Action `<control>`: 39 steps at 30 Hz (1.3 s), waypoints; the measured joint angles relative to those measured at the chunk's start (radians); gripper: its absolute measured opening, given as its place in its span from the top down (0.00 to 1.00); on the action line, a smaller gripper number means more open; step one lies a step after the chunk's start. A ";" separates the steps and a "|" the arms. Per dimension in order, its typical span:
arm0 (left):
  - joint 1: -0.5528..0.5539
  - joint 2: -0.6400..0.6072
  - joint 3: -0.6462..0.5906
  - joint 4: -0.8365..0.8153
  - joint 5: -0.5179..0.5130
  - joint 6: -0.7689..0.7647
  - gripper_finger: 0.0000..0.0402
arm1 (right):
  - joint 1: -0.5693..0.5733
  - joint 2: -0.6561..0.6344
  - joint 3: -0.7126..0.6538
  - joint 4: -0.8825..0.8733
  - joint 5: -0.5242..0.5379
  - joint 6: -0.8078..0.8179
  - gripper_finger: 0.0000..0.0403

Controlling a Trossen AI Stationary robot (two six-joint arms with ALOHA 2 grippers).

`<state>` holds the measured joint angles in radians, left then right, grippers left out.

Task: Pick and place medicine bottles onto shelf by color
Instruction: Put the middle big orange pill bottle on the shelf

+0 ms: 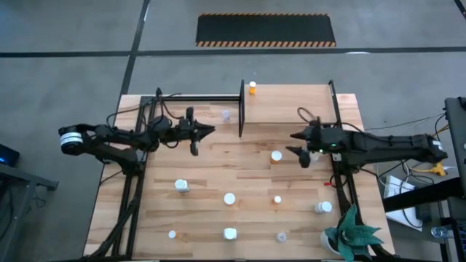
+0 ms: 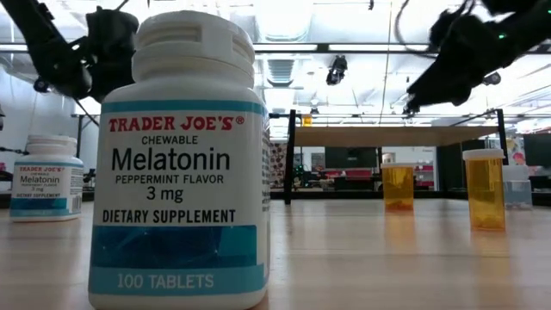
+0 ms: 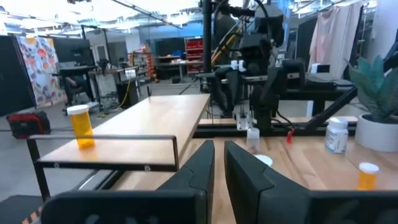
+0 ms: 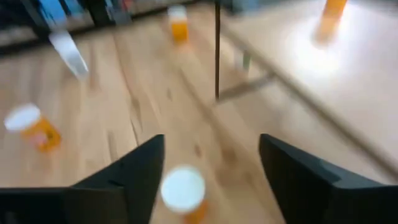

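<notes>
The shelf (image 1: 284, 102) stands at the table's far side, a light-wood board between black posts. One orange bottle (image 1: 252, 88) stands on its far edge, also seen in the left wrist view (image 3: 81, 126). A clear bottle (image 1: 226, 114) stands beside the shelf. My left gripper (image 1: 210, 131) is shut and empty, hovering near the shelf's left post (image 1: 241, 109). My right gripper (image 1: 294, 143) is open and hangs above the table. In the right wrist view, an orange white-capped bottle (image 4: 182, 190) stands on the table between its spread fingers, untouched; it also shows in the high view (image 1: 277, 156).
Several more bottles stand scattered over the near half of the table, such as white ones (image 1: 181, 185) (image 1: 230, 233) and small ones (image 1: 277, 199) (image 1: 322, 207). A potted plant (image 1: 353, 236) sits at the near right corner. A large Melatonin bottle (image 2: 181, 164) fills the low view.
</notes>
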<state>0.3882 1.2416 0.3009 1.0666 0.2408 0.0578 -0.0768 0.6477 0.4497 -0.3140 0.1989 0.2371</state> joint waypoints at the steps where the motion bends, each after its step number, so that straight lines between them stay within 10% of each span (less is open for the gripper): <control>1: 0.000 0.000 -0.011 0.009 0.000 0.000 0.95 | 0.005 0.036 0.025 -0.031 0.000 0.018 0.29; 14: -0.002 0.001 -0.053 0.025 -0.003 0.005 0.95 | 0.033 0.449 0.271 -0.233 -0.041 0.078 0.09; 30: -0.002 0.001 -0.077 0.025 -0.003 0.025 0.95 | 0.033 0.651 0.377 -0.310 -0.049 0.070 0.09; 39: -0.002 0.001 -0.079 0.025 -0.006 0.036 0.95 | 0.033 0.693 0.380 -0.307 -0.050 0.077 0.27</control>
<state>0.3859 1.2430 0.2222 1.0916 0.2348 0.0936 -0.0441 1.3402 0.8295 -0.6214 0.1491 0.3145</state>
